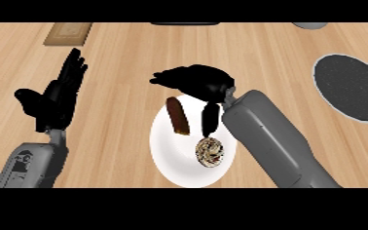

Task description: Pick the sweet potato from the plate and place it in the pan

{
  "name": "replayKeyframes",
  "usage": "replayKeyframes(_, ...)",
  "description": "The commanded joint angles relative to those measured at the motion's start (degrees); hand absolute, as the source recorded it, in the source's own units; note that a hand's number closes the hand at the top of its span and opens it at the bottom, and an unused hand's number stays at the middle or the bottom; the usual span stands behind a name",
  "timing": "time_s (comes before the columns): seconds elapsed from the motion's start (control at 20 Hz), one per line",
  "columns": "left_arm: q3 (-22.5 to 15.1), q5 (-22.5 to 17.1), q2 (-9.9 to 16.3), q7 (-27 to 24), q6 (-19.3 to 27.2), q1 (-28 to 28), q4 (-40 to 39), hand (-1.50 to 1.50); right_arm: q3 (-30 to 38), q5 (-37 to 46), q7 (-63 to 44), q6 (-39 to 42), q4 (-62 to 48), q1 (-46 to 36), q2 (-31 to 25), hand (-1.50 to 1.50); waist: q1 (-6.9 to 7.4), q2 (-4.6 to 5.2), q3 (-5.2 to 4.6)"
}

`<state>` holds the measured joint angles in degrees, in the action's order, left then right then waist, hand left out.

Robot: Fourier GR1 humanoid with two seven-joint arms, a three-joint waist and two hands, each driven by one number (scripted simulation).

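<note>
While R hand (197, 82) hovers half-curled, holding nothing, over plate (167, 148) top edge, potato (176, 115) looks stiff, light; grip mid-length. L hand (56, 97) open, resting.

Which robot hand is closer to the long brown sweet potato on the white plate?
The right robot hand. It hovers just above the long brown sweet potato on the round white plate. The left robot hand rests open far off at the left side.
</note>
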<state>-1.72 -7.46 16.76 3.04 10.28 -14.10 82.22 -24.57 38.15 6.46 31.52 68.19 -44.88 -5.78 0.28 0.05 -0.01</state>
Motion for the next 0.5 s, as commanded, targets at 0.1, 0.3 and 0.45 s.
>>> replayKeyframes(0.1,0.41,1.43,-1.10,-0.81,-1.44,1.60,1.05,0.00,-0.76,5.31,1.42,0.67,-3.46,-0.81,3.05,-1.50,0.08,-0.03,0.00)
replayKeyframes(0.3,0.66,1.45,-0.41,5.92,-0.88,2.45,8.01,0.00,-2.53,8.73,3.88,-1.75,-2.67,3.92,2.26,-1.50,0.17,-0.13,0.03)
replayKeyframes(0.45,1.13,2.95,-2.89,0.40,-0.35,1.09,0.91,0.00,-3.70,12.56,1.29,-2.23,-4.82,1.16,4.95,-1.50,-0.01,-0.03,0.00)
